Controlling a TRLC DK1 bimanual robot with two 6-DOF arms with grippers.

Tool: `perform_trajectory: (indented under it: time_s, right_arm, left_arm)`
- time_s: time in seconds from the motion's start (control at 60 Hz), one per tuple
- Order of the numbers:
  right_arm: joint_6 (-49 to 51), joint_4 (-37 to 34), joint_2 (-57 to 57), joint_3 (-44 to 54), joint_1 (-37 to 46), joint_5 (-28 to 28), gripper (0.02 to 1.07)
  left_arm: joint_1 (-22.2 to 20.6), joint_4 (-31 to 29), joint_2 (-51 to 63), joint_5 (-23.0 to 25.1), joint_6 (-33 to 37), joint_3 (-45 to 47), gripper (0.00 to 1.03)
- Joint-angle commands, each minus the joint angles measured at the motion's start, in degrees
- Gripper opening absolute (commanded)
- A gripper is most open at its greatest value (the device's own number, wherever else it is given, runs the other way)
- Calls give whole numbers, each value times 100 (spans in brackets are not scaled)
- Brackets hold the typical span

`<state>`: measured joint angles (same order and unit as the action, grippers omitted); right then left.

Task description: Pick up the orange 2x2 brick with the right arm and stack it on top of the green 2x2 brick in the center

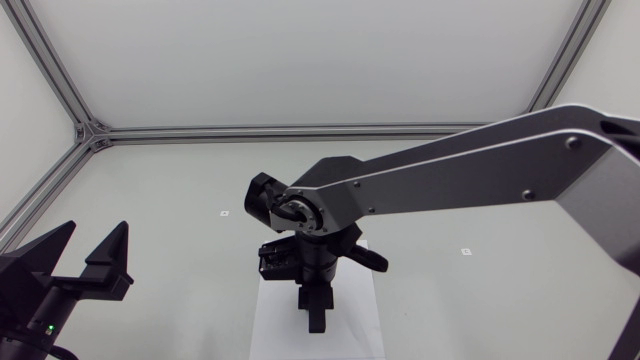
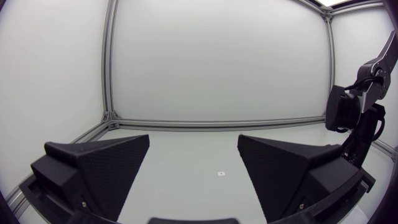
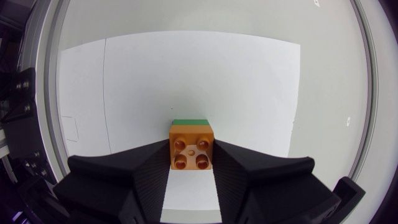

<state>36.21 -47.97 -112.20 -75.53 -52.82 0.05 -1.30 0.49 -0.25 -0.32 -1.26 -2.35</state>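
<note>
- The matte black right hand (image 3: 191, 155) was closed on the orange 2x2 plastic brick (image 3: 192, 147), with one wedge-shaped finger pressed against each side and the studs facing the wrist camera.
- The green 2x2 plastic brick (image 3: 190, 122) was seen only as a thin strip just beyond the orange brick's far edge, on the white paper sheet (image 3: 124, 93) at the middle of the pale grey bench (image 1: 180, 190). The orange brick was judged to be over it. Whether the two were touching or fully seated could not be told.
- Risk of misalignment: the exposed green strip may have indicated a small offset, or only the viewing angle. If the studs were not matched, downward pressure could tilt the green brick or slide it across the sheet.
- Risk of early release: if the fingers were opened before the studs engaged, the orange brick could sit loose and topple.
- Risk on withdrawal: the green brick was held down by nothing, so a dragging finger could lift or upset the stack.
- The left hand (image 1: 92, 232) was open and well apart at the bench's left side. No interference was expected from it.
</note>
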Motion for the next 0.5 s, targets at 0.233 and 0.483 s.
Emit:
perform_trajectory:
  time_s: [0.233, 0.483]
  right_arm:
    - [44, 15, -3, 267, -53, 12, 40]
    - [0, 15, 5, 267, -53, 3, 40]
  left_arm:
    - [16, -84, -45, 23, 73, 235, 99]
    - [16, -84, -45, 23, 73, 235, 99]
